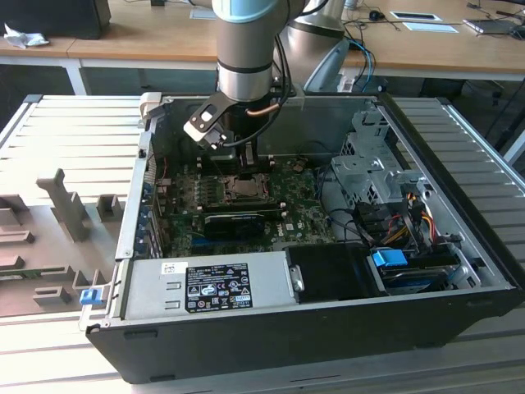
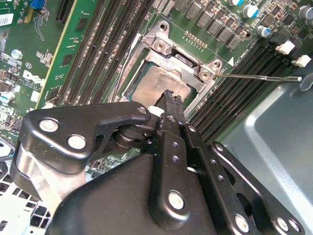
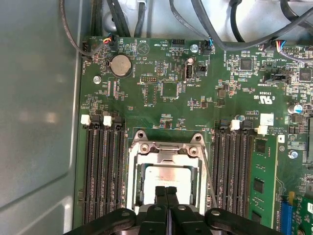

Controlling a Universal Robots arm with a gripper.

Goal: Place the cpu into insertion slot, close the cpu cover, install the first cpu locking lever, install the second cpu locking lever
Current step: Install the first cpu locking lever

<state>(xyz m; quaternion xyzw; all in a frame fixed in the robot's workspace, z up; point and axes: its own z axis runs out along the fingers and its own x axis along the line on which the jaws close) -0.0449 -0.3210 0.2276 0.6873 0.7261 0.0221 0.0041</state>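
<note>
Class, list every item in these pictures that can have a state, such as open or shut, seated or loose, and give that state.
cpu: seated in the insertion slot, metal top up.
cpu cover: lowered over the cpu.
locking lever: sticking out free, apparently unlatched.
gripper: fingers shut, tips at the cpu's top, holding nothing.
computer case: side open.

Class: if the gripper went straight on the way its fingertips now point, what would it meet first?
Most likely the cpu, whose silvery top lies framed by the cpu cover. The shut gripper points down at it. Whether they already touch is unclear.
</note>
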